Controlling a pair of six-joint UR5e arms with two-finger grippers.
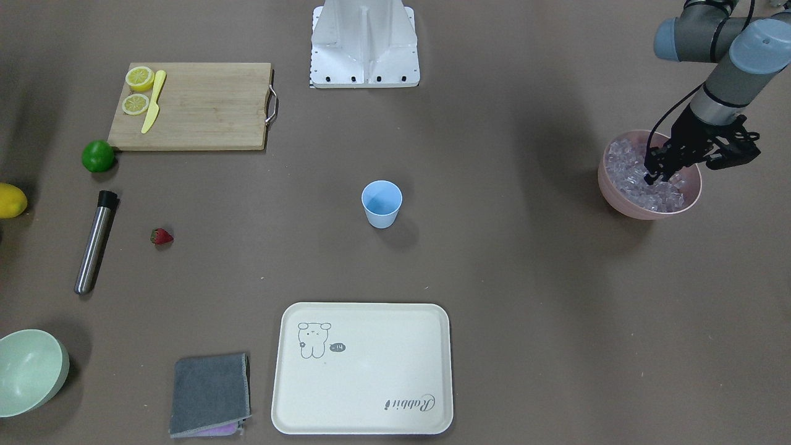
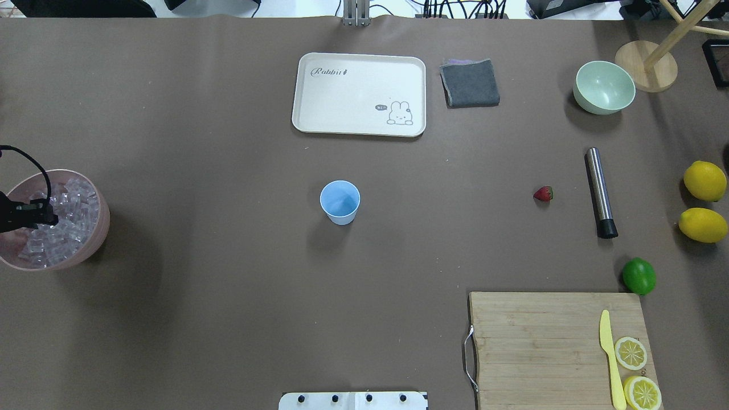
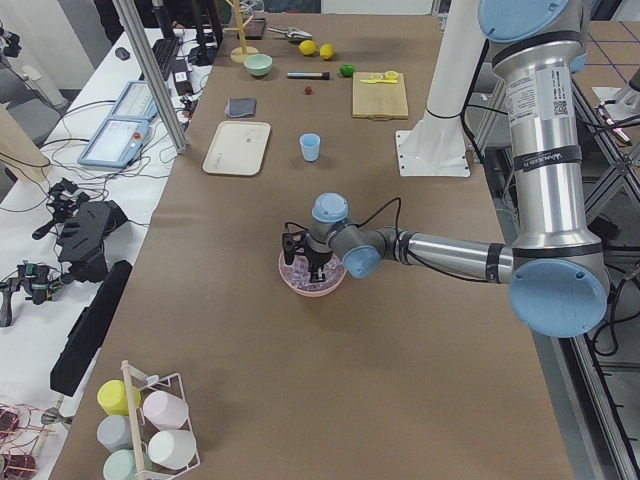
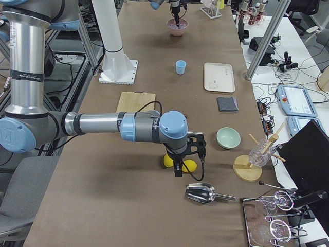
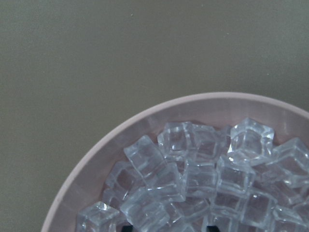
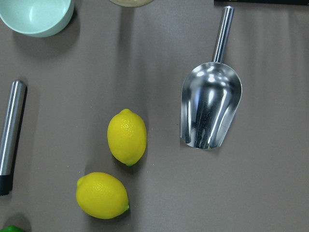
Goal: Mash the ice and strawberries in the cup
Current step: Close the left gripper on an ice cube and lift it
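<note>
Step in hand, likely: take ice from pink bowl (image 1: 621, 207).
Left hand (image 1: 654, 174) dipped among ice (image 5: 193, 174), fingertips apart, nothing visibly gripped.
Do well: straddle one top cube, close gently, lift straight clear of rim.
Carry to cup (image 1: 381, 204): upright, mid-table (image 1: 494, 247), looks empty.
Strawberry (image 1: 161, 236) lies well apart from cup, untouched.
Right hand (image 4: 178, 172) above lemons (image 6: 126, 137); it is wide open.

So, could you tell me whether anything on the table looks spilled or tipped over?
Nothing stands out. The cup stands upright and empty, the ice is all inside the pink bowl, and the strawberry lies alone on the table.
</note>
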